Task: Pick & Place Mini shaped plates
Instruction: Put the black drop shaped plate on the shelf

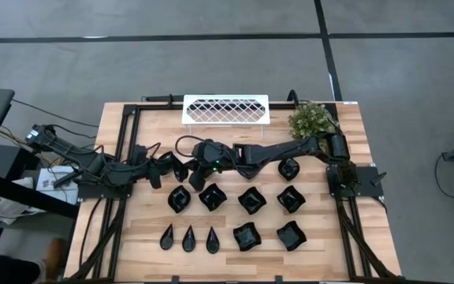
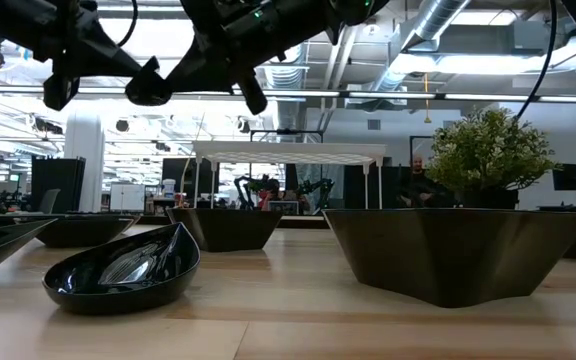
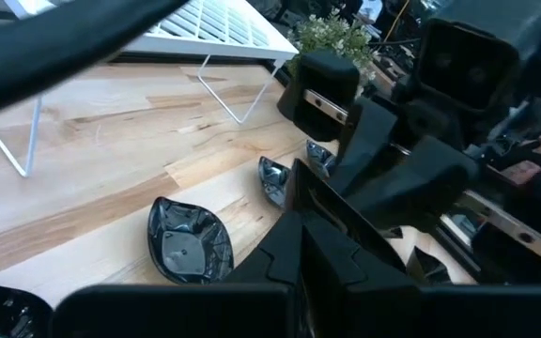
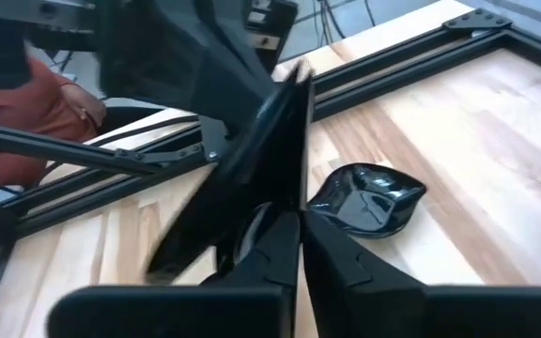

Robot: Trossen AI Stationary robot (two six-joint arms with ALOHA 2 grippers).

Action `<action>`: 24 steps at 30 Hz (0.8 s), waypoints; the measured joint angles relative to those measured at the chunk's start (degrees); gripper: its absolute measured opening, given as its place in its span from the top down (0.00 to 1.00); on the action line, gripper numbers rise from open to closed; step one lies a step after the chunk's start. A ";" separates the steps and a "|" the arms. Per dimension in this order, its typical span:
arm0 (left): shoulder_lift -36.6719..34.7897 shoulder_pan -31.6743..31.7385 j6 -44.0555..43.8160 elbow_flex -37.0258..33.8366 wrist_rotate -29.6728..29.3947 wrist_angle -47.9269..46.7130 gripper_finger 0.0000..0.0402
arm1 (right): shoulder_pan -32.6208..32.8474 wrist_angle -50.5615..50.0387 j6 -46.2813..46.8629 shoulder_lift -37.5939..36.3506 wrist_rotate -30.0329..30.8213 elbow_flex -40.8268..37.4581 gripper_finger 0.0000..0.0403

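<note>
- white rack (image 1: 225, 110) sits at the table's back edge; the mini shaped plates (image 1: 251, 199) are in rows in front of it
- both grippers meet mid-air just in front of the rack: right gripper (image 4: 294, 221) pinched on a plate's (image 4: 261, 150) rim, left gripper (image 1: 169, 162) also clamped on it
- looks like a handover; next, one side lets go

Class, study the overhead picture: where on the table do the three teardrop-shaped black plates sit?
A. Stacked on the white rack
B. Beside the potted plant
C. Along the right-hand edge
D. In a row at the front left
D: the teardrop plates lie side by side in the front row, left of the square dishes, away from the white rack and plant.
</note>
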 joint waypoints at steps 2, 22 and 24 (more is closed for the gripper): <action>-0.01 0.00 -0.01 0.00 -0.05 0.19 0.99 | -0.03 0.08 -0.05 0.00 0.01 0.00 0.98; -0.36 0.00 2.56 0.00 2.57 0.59 0.99 | -0.29 -0.55 -0.25 0.00 -0.18 -0.02 1.00; -0.76 0.00 3.51 0.00 3.90 0.61 0.99 | -0.34 -0.59 -0.25 0.00 -0.21 -0.01 1.00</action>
